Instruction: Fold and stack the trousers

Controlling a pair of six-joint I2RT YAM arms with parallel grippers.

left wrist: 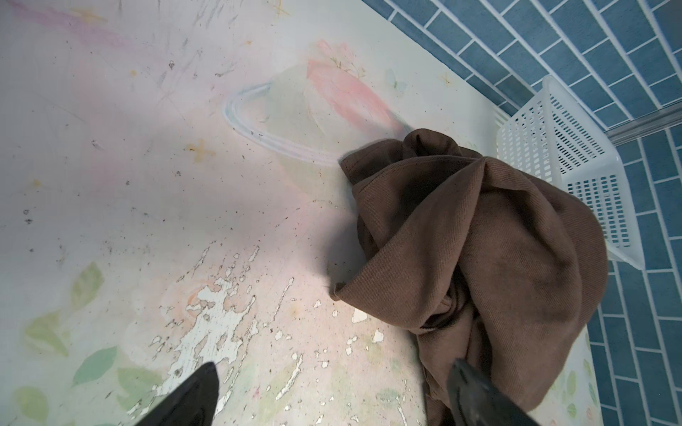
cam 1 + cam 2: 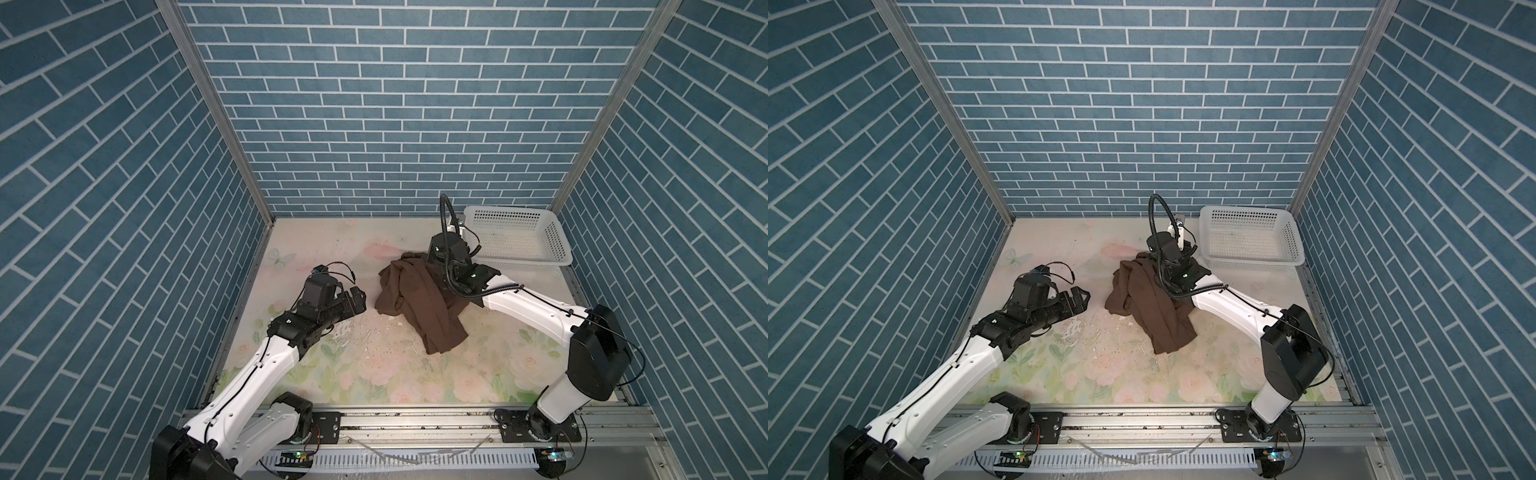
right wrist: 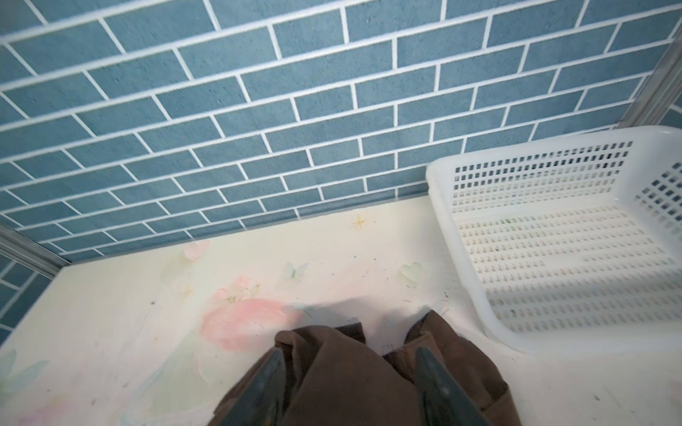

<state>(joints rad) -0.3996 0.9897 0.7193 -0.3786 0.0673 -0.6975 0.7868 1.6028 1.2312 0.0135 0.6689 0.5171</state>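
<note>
Floral table [image 2: 332,249] first, filling the floor of the cell. The trousers [image 2: 419,307] lie on it in a crumpled brown heap, right of centre. One end is bunched up high towards the back and the other trails towards the front. The white basket [image 2: 528,259] sits in the back right corner, just beside the high end of the heap.

The right gripper [image 3: 350,354] is over that high end. Its fingers [image 3: 275,372] stand about half apart, with cloth showing in the gap. Pinching it or not? Can't tell from here.

The left gripper [image 2: 359,301] hovers well up at the heap's left edge, near but apart, with a strip of bare table between them in both top views. Its fingers [image 1: 201,383] are spread wide with nothing between them. In the left wrist view one tip lines up over the trouser edge.
</note>
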